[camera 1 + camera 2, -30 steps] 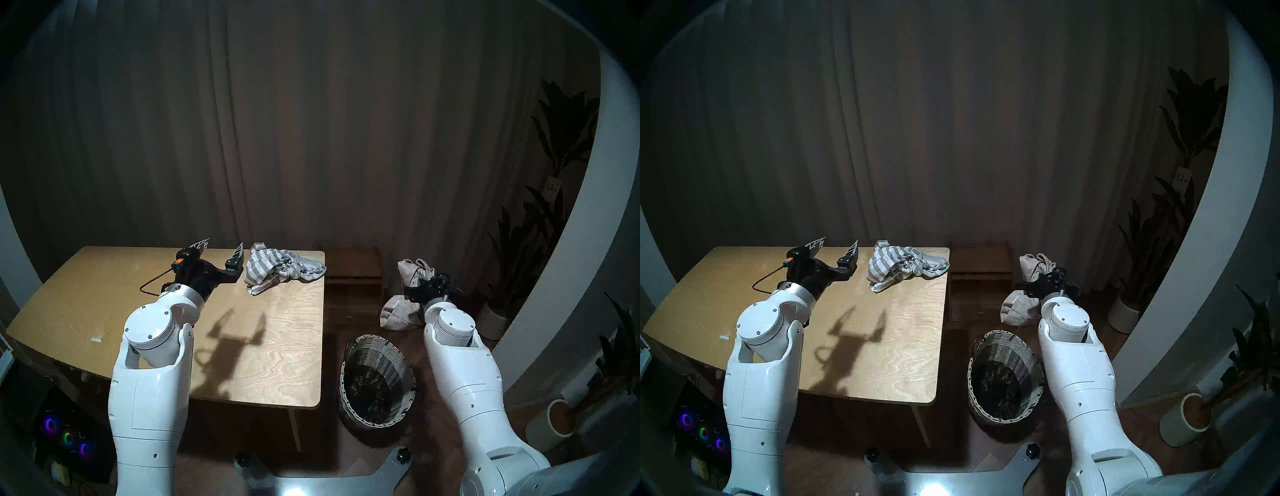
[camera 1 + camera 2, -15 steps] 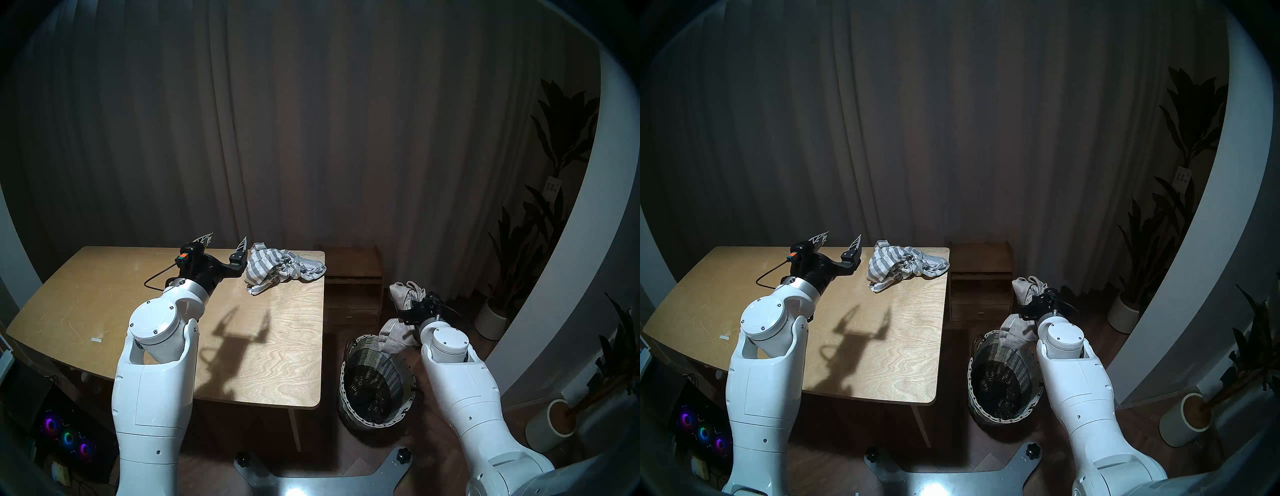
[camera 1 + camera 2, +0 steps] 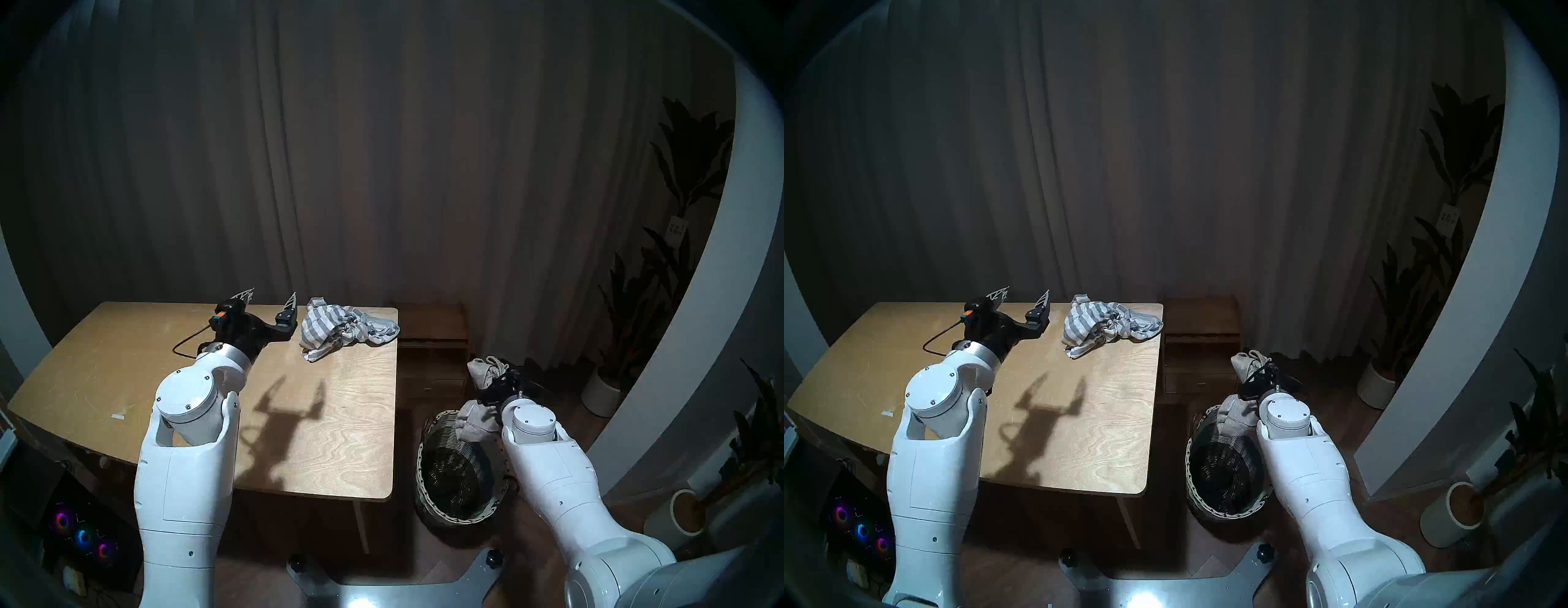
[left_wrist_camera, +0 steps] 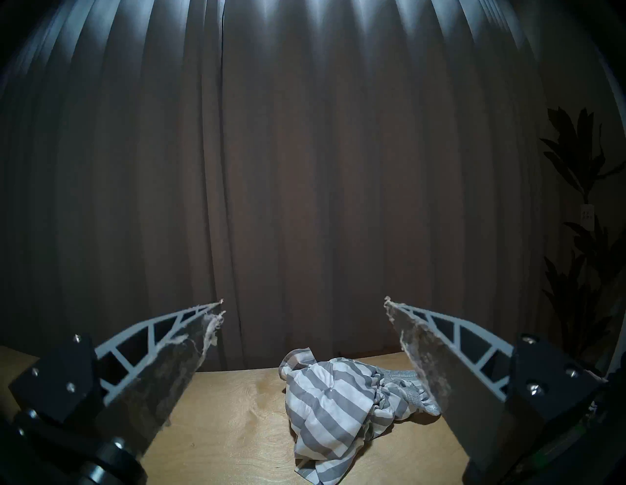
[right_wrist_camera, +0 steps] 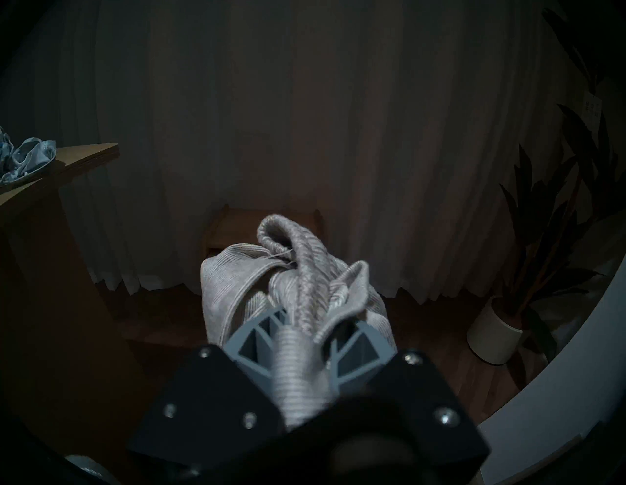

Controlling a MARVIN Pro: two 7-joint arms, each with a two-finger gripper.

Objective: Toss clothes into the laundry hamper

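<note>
Your right gripper (image 5: 306, 333) has sunk toward the laundry hamper (image 3: 428, 475) over the last second, its fingers clamped on the beige-grey knit top (image 3: 473, 422), whose ribbed, bunched tail now hangs over the wicker rim; release looks close. Your left gripper (image 3: 271, 302) hovers above the bench (image 3: 127, 361), its fingers wide apart and frayed at the pads. The soft, crumpled striped cloth (image 3: 339, 329) waits on the bench's far corner.

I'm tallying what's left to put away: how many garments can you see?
2: a striped cloth lies on the table, and a beige knit top hangs from the right claw over the hamper. The hamper's dark inside may hide more.
</note>
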